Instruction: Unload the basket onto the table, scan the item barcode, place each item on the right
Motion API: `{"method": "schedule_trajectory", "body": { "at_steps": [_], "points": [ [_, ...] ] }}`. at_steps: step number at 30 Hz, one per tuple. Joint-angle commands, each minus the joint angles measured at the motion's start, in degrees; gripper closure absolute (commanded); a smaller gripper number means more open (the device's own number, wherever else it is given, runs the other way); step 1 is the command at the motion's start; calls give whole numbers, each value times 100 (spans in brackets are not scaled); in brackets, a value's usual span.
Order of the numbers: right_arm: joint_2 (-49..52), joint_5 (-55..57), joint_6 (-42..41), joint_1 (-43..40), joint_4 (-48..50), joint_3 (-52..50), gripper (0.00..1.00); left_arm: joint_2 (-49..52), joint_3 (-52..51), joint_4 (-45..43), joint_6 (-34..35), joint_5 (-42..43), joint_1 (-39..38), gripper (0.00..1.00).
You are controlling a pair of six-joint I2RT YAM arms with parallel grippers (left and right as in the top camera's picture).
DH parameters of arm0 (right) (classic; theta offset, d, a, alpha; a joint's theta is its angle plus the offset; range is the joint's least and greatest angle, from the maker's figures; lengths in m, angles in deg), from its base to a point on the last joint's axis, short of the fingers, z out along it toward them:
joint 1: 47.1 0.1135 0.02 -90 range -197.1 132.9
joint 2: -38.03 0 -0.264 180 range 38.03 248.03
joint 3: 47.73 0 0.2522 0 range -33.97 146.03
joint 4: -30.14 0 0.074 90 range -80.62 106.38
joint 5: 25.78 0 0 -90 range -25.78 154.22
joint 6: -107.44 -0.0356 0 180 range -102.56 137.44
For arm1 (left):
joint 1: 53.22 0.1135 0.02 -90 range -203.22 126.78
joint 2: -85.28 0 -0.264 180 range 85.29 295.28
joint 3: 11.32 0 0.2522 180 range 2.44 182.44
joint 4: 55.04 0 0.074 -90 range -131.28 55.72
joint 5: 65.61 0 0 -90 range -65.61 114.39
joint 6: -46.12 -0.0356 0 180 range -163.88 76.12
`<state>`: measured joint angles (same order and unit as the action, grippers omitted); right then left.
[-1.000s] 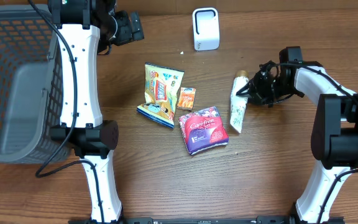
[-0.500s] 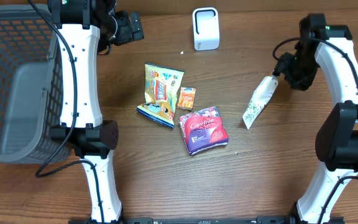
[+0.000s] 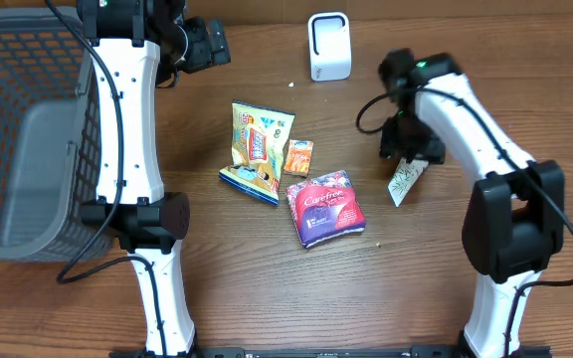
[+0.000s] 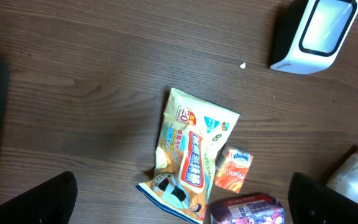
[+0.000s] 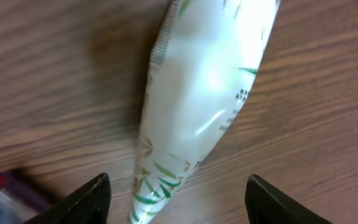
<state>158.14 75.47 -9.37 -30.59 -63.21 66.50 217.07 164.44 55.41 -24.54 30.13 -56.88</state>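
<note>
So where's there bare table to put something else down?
Bare wood: the front strip below the purple pack, between left arm and right arm. Also between the scanner and the snack bag. Crowded: the middle, where snack bag, orange packet and purple pack huddle.

Bare tabletop (image 3: 336,119) between scanner (image 3: 328,46) and tube (image 3: 403,184); purple packet (image 3: 324,207) near the tube.

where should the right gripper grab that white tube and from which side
Mid-body, across its narrow width, straight down from above. The white tube lies flat on the table, long and slim, so jaws fit either side of its length; the open right gripper hangs over it that way.
</note>
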Motion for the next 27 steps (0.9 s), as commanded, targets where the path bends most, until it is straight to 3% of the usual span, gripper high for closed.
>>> {"method": "schedule_trajectory", "body": {
  "at_steps": [1,19,21,22,24,27],
  "points": [
    [-136,643,-599,109,151,-337,29,-55,37,11,-2,-22,4,0],
    [-116,765,-815,-306,1655,-1539,27,-52,37,11,-2,-22,4,0],
    [-116,730,-815,-400,1681,-1545,34,-52,37,11,-4,-22,4,0],
    [-118,721,-811,-457,1683,-1495,47,-52,37,11,-2,-22,4,0],
    [-118,584,-675,-498,1641,-1362,61,-52,37,11,-2,-22,4,1],
    [-125,184,-413,-503,1539,-1047,75,-52,37,11,-4,-22,4,1]
  ]
}}
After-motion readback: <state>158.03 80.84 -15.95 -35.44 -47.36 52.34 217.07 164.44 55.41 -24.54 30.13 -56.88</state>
